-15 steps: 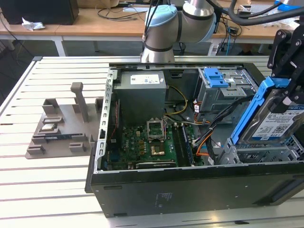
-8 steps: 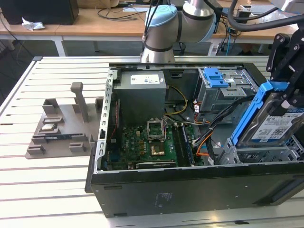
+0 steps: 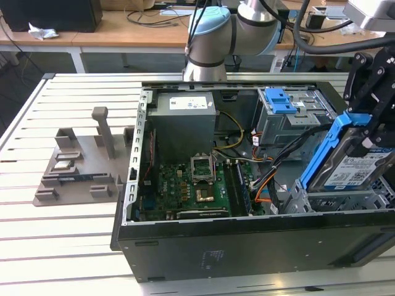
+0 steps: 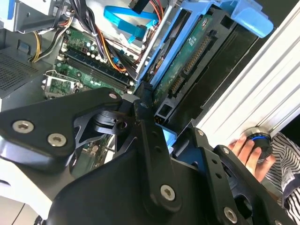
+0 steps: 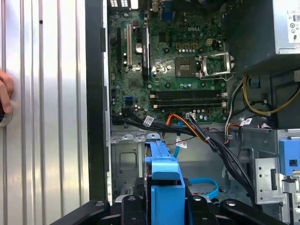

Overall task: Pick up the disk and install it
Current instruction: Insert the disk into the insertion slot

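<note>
Exterior view has the gripper (image 3: 364, 132) clamped on the disk (image 3: 345, 160), holding it tilted over the drive bay (image 3: 333, 200) at the open computer case's (image 3: 247, 240) right end, just past the green motherboard (image 3: 191, 191).

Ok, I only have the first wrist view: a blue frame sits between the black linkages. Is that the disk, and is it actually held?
Observer: Yes. In the exterior view the pincer is shut on the disk, which is tilted with its label showing.
Operator: Is it in its bay?
Observer: Not seated. Its lower end is at the top of the grey drive cage, at the case's corner on the exterior view's right.
Operator: And the hand on the table?
Observer: The second wrist view shows a hand at a round blue-ringed knob, with a striped sleeve.
</note>
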